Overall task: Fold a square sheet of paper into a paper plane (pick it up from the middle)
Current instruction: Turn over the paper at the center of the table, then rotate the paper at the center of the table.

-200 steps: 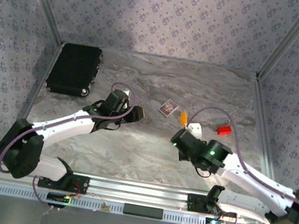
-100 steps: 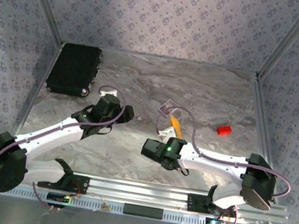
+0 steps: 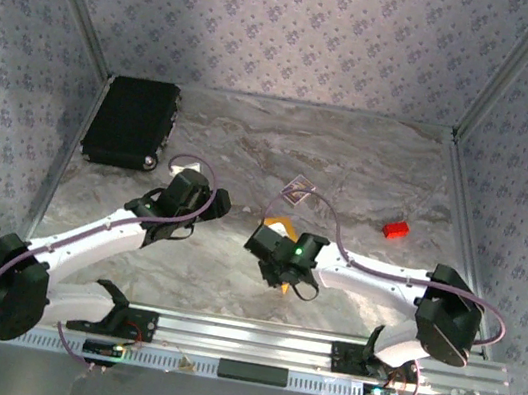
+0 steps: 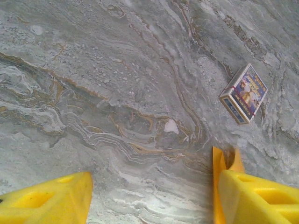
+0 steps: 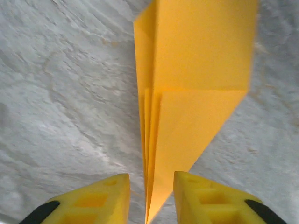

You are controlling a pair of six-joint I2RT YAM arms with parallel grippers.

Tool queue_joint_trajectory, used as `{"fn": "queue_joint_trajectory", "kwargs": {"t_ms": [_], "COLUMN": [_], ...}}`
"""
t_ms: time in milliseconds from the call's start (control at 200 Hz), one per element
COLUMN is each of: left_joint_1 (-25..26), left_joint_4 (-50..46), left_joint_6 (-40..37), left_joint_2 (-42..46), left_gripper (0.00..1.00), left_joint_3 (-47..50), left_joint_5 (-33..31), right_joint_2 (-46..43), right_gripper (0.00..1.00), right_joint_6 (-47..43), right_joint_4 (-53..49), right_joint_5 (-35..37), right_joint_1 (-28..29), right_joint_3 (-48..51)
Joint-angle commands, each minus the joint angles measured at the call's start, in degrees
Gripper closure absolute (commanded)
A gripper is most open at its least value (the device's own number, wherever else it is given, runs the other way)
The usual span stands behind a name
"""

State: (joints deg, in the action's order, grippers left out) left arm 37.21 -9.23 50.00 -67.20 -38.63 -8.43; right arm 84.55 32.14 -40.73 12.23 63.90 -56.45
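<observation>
Frankly, we are worrying most about the release. The right gripper (image 5: 152,177) is standing with its jaws parted, and the paper plane (image 5: 196,70) is lying with its narrow folded end in the gap between them, stretching away to the top of the right wrist frame. We are judging that the jaws are not pinching it, since bare marble is showing between the left finger and the folds. If a pad is catching a layer as the arm lifts away, the folds could be pulled open, or the plane dragged askew across the surface (image 3: 371,165). The layers are fanning slightly near the jaws, so the creases could also be springing apart unaided.

In the overhead view the right arm is reaching from the lower right toward the middle, wrist bent down over the orange paper. The left arm is stretching in from the lower left, and the left gripper (image 4: 154,179) is hanging over bare marble, jaws wide apart and holding nothing. The small patterned card (image 4: 243,93) is lying at the upper right of its view.
</observation>
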Motion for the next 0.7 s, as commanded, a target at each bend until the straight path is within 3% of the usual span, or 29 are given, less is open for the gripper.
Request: {"fn": "queue_joint_trajectory", "kwargs": {"t_ms": [0,140,225,300,370,695], "left_joint_1": [-0.5,-0.6,-0.8,-0.8,-0.6,-0.5], "left_joint_4": [-0.4,1.3,1.7,2.0,3.1,2.7], "left_joint_6": [0.6,-0.1,-1.0,-1.3,-0.7,0.2], "left_joint_2": [-0.6,-1.3,-3.9,-6.5,-7.5,-9.9], "left_gripper": [0.30,0.30,0.30,0.37,0.41,0.45], "left_joint_3": [0.0,0.2,-1.0,-2.0,-2.0,-3.0], "left_joint_5": [1.0,3.3,6.6,9.3,10.7,12.2], "right_joint_2": [-2.2,-7.3,-8.6,-8.4,-7.6,-0.2], "right_gripper": [0.63,0.62,0.70,0.77,0.78,0.81], "right_joint_6": [-0.5,0.6,2.9,4.9,5.7,11.2], "right_joint_4": [6.0,15.8,22.4,28.5,30.8,34.5], "right_joint_5": [-10.4,-19.5,-26.0,-32.1,-35.4,-36.4], "right_joint_1": [-2.9,-9.9,-15.8,-20.8,-23.0,-24.6], "right_joint_3": [1.9,8.7,14.0,18.1,19.5,21.4]}}
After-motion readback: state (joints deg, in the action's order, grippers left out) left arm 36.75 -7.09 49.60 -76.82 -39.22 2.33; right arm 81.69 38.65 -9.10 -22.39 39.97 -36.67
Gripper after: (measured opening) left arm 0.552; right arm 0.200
